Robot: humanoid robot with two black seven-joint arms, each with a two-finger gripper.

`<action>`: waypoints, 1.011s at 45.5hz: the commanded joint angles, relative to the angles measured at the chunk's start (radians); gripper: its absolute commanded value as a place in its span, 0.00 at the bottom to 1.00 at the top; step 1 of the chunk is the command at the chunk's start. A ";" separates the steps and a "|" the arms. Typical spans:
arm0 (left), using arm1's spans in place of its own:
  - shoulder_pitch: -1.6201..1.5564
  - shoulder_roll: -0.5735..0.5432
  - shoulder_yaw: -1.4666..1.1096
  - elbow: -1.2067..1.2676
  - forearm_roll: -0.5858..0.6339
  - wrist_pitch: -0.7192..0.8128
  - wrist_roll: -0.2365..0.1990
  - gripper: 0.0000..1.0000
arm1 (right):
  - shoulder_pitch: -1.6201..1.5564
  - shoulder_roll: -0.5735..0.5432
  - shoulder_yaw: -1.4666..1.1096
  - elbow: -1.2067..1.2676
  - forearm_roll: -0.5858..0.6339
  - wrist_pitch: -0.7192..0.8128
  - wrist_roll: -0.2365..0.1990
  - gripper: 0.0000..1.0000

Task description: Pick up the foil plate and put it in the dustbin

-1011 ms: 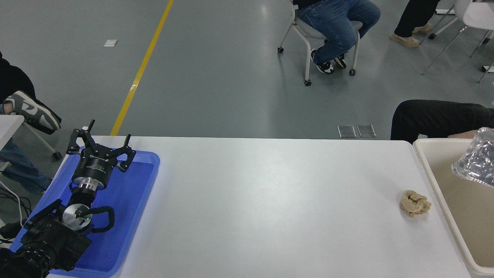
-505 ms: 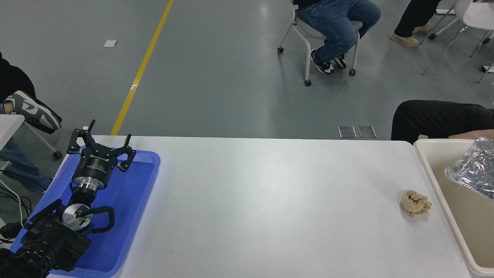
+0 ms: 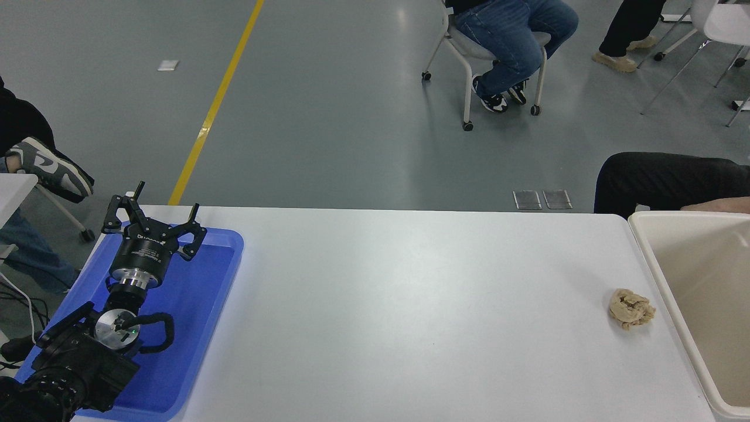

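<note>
The dustbin (image 3: 647, 252), a cream-beige tub with a thick rounded rim, stands at the table's right end, cut off by the picture's edge. The part of its inside that shows holds nothing. The foil plate is out of view. My left gripper (image 3: 167, 202) is parked over the blue tray at the lower left, open with nothing between its fingers. My right arm and its gripper do not show in the head view.
A shallow blue tray (image 3: 199, 305) lies under the left arm. A small crumpled tan paper wad (image 3: 630, 309) sits on the white table (image 3: 410, 305) just left of the dustbin. A person's dark-trousered leg (image 3: 662, 179) rests behind the bin; others sit further back.
The foil plate hung over the dustbin at the right edge, then shifted lower and leftward, and now has gone from view. The left arm has not moved.
</note>
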State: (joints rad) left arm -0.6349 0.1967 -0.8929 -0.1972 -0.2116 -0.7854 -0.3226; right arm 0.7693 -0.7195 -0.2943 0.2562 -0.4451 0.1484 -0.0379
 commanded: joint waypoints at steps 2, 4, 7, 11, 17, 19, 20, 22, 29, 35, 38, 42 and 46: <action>-0.002 -0.002 0.000 -0.001 0.000 0.000 0.000 1.00 | 0.175 -0.118 -0.049 0.282 -0.059 0.023 0.001 1.00; -0.002 -0.003 0.000 -0.001 0.000 0.000 0.000 1.00 | 0.232 -0.136 -0.074 0.349 -0.099 0.025 0.000 1.00; -0.002 -0.003 0.000 0.002 0.000 0.000 0.000 1.00 | 0.309 -0.152 -0.107 0.448 -0.167 0.028 0.000 1.00; -0.002 -0.003 0.000 -0.001 0.000 0.000 0.000 1.00 | 0.384 -0.182 -0.138 0.561 -0.251 0.028 0.001 1.00; -0.003 -0.003 0.000 -0.001 0.000 0.000 0.000 1.00 | 0.508 -0.202 -0.224 0.701 -0.325 0.063 0.001 1.00; -0.002 -0.003 0.000 0.002 0.000 0.000 0.000 1.00 | 0.554 -0.204 -0.268 0.733 -0.331 0.085 0.001 1.00; -0.003 -0.003 0.000 -0.001 0.000 0.000 0.000 1.00 | 0.580 -0.204 -0.293 0.751 -0.331 0.097 0.001 1.00; -0.002 -0.003 0.000 0.002 0.000 0.000 0.000 1.00 | 0.634 -0.204 -0.342 0.790 -0.331 0.126 0.001 1.00; -0.002 -0.003 0.000 -0.001 0.000 0.000 0.000 1.00 | 0.847 -0.192 -0.509 0.929 -0.328 0.235 0.001 1.00; -0.002 -0.003 0.000 -0.001 0.000 0.000 0.000 1.00 | 1.062 -0.167 -0.632 1.029 -0.317 0.377 0.001 1.00; -0.002 -0.003 0.000 -0.001 0.000 0.000 0.000 1.00 | 1.154 -0.147 -0.680 1.066 -0.314 0.443 0.001 1.00; 0.000 -0.003 0.000 -0.001 0.000 0.000 0.000 1.00 | 1.264 -0.109 -0.738 1.133 -0.296 0.520 0.000 1.00; 0.000 -0.002 -0.001 -0.001 0.000 0.000 0.000 1.00 | 1.373 -0.048 -0.827 1.201 -0.216 0.569 0.000 1.00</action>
State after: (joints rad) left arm -0.6364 0.1933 -0.8927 -0.1973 -0.2116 -0.7854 -0.3221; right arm 1.8308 -0.8612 -0.9164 1.2753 -0.7450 0.5414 -0.0370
